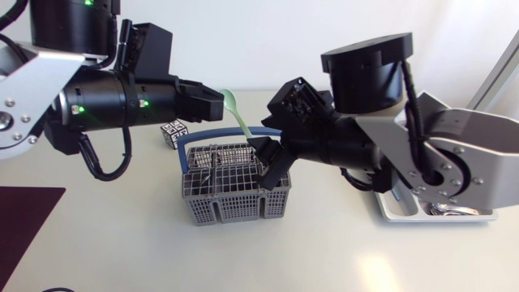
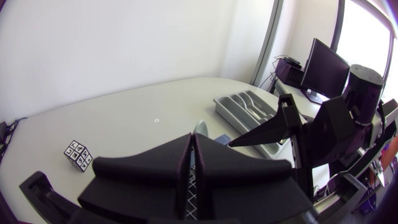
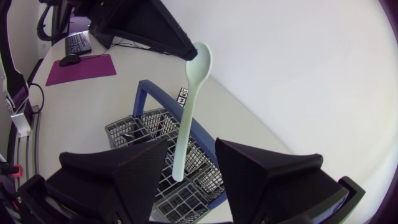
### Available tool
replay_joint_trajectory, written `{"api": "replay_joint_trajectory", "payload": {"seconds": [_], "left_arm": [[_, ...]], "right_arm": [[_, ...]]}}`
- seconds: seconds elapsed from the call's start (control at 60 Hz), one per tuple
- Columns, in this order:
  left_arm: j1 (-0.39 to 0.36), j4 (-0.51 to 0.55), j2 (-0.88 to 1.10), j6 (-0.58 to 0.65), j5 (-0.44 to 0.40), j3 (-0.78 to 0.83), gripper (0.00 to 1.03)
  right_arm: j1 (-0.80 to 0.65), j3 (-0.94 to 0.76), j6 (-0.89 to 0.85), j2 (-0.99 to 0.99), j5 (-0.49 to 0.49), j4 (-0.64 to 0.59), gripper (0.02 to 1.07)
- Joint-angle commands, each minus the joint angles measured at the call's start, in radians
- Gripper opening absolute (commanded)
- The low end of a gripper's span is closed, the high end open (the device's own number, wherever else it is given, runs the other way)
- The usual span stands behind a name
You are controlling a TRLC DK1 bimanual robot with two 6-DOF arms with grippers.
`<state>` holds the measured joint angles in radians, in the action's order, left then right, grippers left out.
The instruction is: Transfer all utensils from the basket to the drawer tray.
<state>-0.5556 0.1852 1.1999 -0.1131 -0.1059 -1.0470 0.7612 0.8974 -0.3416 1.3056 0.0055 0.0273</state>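
Fingers (image 3: 124, 173) of the right gripper (image 3: 191, 143) stand released around the pale green spoon (image 3: 188, 109) propped in the basket (image 1: 235, 203), left gripper (image 1: 216, 104) clenched empty; picking is in hand, and next they should clamp its handle and lift toward the drawer tray (image 1: 397, 213)

smooth plast. spoon (image 3: 189, 106), matt plast. basket (image 1: 235, 207)

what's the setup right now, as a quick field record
basket: grey, blue handle, mid-table
spoon: pale green, upright, bowl up, handle between the right gripper's fingers at the basket
right gripper: open; spoon against one finger, gap to the other
left gripper: shut, nothing seen in it, above the basket's far side
drawer tray: grey, by the right arm
tagged cube: on the table behind the basket
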Motion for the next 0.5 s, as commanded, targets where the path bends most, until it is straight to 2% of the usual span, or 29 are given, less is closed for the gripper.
{"api": "replay_joint_trajectory", "payload": {"seconds": [0.0,0.317,0.483], "left_arm": [[-0.001,0.002,0.017,-0.039,-0.015,-0.041,0.03],[-0.02,-0.061,0.024,-0.054,-0.04,-0.005,0.03],[-0.02,-0.061,0.027,-0.059,-0.055,-0.001,0.03]], "right_arm": [[0.015,0.031,0.038,0.04,0.022,0.036,0.55],[0.02,0.011,0.038,0.069,0.04,0.132,0.51],[0.02,0.0,0.029,0.067,0.04,0.154,0.43]]}}
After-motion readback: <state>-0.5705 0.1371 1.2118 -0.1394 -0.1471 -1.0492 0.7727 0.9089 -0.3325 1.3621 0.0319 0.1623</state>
